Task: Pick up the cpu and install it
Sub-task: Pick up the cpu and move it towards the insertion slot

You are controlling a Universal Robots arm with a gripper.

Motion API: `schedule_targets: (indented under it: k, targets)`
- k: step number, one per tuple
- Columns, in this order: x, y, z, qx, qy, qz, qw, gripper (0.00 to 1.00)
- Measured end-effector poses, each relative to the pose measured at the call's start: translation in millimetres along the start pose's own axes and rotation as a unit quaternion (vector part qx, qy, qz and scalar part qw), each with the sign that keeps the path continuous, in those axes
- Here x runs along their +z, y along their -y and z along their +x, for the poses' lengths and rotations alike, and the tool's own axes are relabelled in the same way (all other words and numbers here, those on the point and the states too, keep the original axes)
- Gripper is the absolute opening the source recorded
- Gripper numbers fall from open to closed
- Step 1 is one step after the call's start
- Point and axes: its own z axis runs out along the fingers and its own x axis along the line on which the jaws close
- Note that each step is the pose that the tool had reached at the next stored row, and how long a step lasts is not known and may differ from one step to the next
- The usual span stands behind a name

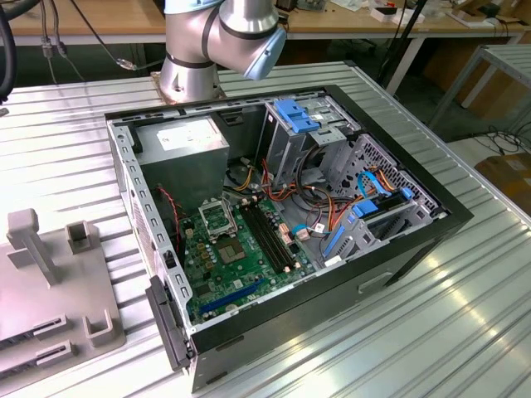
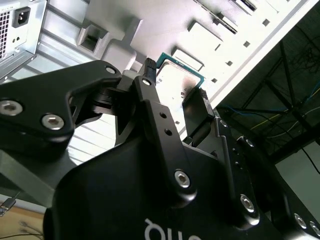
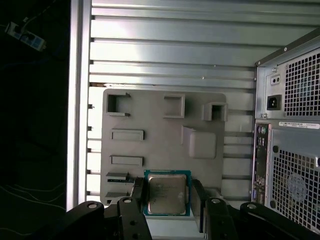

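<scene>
The cpu (image 3: pixel 167 192) is a small square chip with a silver-grey metal top and a green edge. It sits between the two black fingers of my gripper (image 3: pixel 167 184), which is shut on it. It hangs well above the grey fixture plate (image 3: pixel 160 125). In the second wrist view the cpu (image 2: pixel 179 77) is clamped at the tips of the gripper (image 2: pixel 175 78), with the plate behind it. The metal-framed socket (image 1: pixel 217 220) lies on the green board inside the open computer case (image 1: pixel 415 240).
The arm's base (image 1: pixel 191 70) stands behind the case. A grey power-supply box (image 1: pixel 187 145), drive cages and cables fill the case. The fixture plate (image 1: pixel 50 282) with raised holders lies at the exterior view's left on the ribbed metal table (image 1: pixel 465 332). The case's rear panel (image 3: pixel 290 125) stands beside the plate.
</scene>
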Motion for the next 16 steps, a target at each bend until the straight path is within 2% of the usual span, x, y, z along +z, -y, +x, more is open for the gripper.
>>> schedule_targets:
  k: [5,16]
  targets:
    - [0.2,0.0,-0.6,0.000,0.0000,0.0000,1.00000,0.47]
    - [0.0,0.3,-8.5,0.000,0.0000,0.0000,1.00000,0.47]
